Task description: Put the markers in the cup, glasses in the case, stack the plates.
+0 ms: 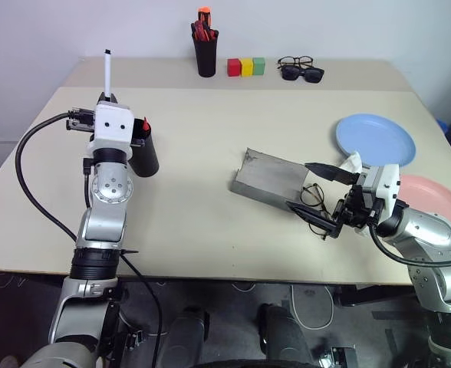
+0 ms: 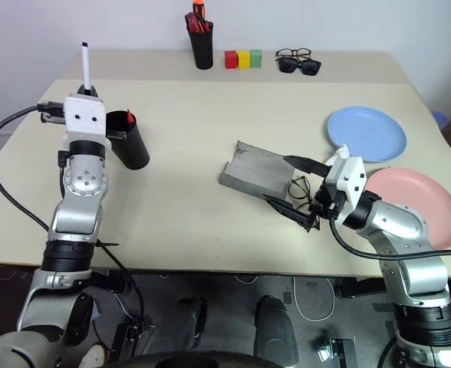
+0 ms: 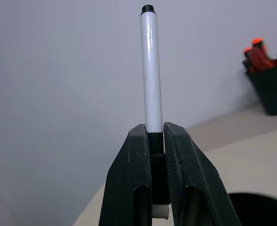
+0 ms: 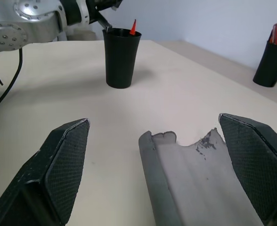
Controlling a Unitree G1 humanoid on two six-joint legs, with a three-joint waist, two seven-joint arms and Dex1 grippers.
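Bright, even light from above, no hard contrast. Soft, short shadows under the black cup [image 1: 145,153], the grey case [image 1: 268,180] and the blue plate [image 1: 374,139]. Faint glare on the white marker [image 3: 151,70] in the left wrist view; wall behind it plain and slightly grey. Sharp focus across the table [image 1: 210,215] in both head views. In the right wrist view, near fingers [image 4: 58,174] slightly soft, far pen holder [image 4: 272,56] a little blurred. No visible bending at the edges.

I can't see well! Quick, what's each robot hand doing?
Left gripper: shut on the white marker.
Right gripper: open, holding nothing.
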